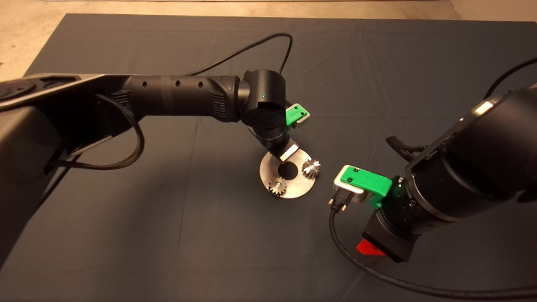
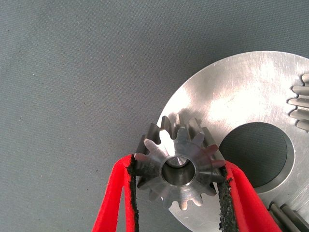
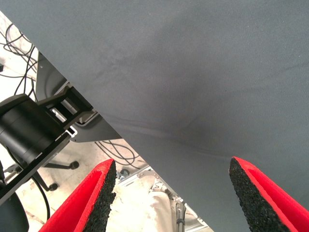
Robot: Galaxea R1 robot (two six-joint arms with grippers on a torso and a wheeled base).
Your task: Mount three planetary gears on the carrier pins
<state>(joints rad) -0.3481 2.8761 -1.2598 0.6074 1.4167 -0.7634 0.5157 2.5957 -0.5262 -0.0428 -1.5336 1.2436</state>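
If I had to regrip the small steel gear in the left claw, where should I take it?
Take the small shiny steel toothed gear across its toothed rim, from above. It lies flat over the flat round silver disc, bore facing up, so only opposite tooth flanks offer a grip. The left claw is already shut on it that way, black pads on either side.
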